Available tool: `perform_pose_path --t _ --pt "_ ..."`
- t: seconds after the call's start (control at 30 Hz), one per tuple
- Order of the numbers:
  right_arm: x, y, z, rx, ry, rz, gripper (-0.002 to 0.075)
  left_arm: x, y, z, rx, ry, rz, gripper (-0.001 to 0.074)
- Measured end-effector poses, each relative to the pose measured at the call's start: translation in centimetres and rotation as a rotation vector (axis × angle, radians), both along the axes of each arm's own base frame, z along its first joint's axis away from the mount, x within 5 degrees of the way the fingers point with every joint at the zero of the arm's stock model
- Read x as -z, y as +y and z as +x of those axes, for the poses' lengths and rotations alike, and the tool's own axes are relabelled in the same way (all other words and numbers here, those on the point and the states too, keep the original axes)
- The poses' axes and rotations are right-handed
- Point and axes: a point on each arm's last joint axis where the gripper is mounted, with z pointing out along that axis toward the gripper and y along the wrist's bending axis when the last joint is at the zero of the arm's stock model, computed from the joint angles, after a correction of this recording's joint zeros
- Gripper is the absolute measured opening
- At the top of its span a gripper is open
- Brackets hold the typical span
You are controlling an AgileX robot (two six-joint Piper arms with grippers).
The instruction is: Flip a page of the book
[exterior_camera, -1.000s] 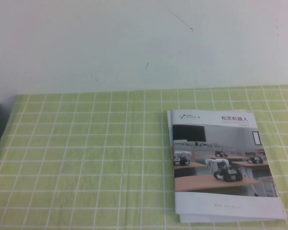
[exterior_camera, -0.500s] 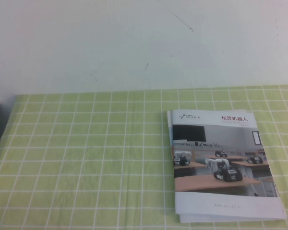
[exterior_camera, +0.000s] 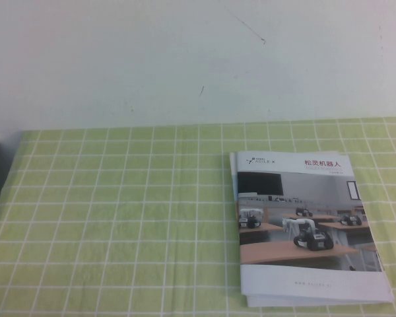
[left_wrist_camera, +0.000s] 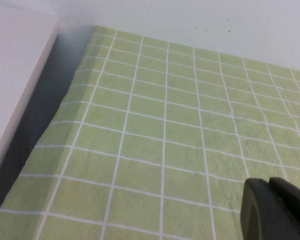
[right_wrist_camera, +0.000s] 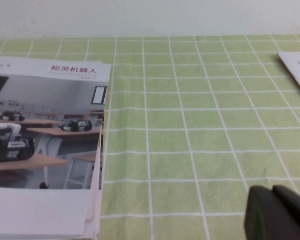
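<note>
Currently, working from left to right: my left gripper [left_wrist_camera: 277, 210] hangs above bare green checked tablecloth [exterior_camera: 119, 218] at the left of the table, beside a white slab [left_wrist_camera: 15, 75] at the cloth's left edge. Only the dark fingertips show in the left wrist view; they lie pressed together, so this gripper is clenched and holds nothing.

At the right half of the table lies the book [exterior_camera: 307, 228], closed and flat on the cloth, spine to the left, sitting at about 4 o'clock from the table centre. Its top leaf, the page [exterior_camera: 297, 178], shows the red title at 1 o'clock and the photo of robots on desks below. White sheet edges show beneath it.

My right gripper [right_wrist_camera: 280, 212] hangs over the cloth just right of the book, clenched and empty, apart from the page. A separate white sheet [right_wrist_camera: 297, 67] lies farther right.
</note>
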Motion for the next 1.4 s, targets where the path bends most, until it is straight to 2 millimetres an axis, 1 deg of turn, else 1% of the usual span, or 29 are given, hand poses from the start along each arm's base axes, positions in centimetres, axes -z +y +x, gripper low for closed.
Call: perform_pose_path --t 0.1,0.27,0.37,0.77,0.87,0.93,0.97,1.13,1.2,1.27,1.4 --pt "0.0 0.0 0.0 0.001 0.0 0.004 -0.0004 0.0 0.0 0.0 0.001 0.0 0.013 -0.0004" --pt "0.0 0.0 0.0 0.003 -0.001 0.008 -0.0004 0.0 0.1 0.0 0.02 -0.002 0.11 -0.0004" --pt "0.0 0.0 0.0 0.003 -0.001 0.008 -0.0004 0.0 0.1 0.0 0.027 -0.003 0.137 -0.0004" --pt "0.0 0.0 0.0 0.003 -0.005 0.012 -0.0004 0.0 0.1 0.0 0.028 -0.004 0.143 -0.0004" --pt "-0.1 0.1 0.1 0.003 -0.019 0.043 -0.0004 0.0 0.1 0.0 0.028 -0.004 0.143 -0.0004" --pt "-0.2 0.3 0.1 0.003 -0.043 0.106 -0.0004 0.0 0.1 0.0 0.027 -0.006 0.143 -0.0004" --pt "-0.3 0.4 0.2 0.006 -0.058 0.167 -0.0004 -0.1 0.1 0.0 0.027 -0.008 0.138 -0.0004" --pt "-0.9 1.3 0.3 0.024 -0.119 0.586 -0.0004 -0.2 0.1 0.0 0.023 -0.022 0.137 -0.0004" --pt "-1.1 1.5 0.4 0.027 -0.135 0.679 -0.0004 -0.2 0.2 0.0 0.021 -0.023 0.159 -0.0004" --pt "-1.2 1.6 0.4 0.027 -0.143 0.729 -0.0004 -0.2 0.3 0.0 0.021 -0.023 0.211 -0.0004" --pt "-1.3 1.6 0.4 0.031 -0.156 0.751 -0.0004 -0.2 0.6 0.0 0.024 -0.023 0.351 -0.0004"
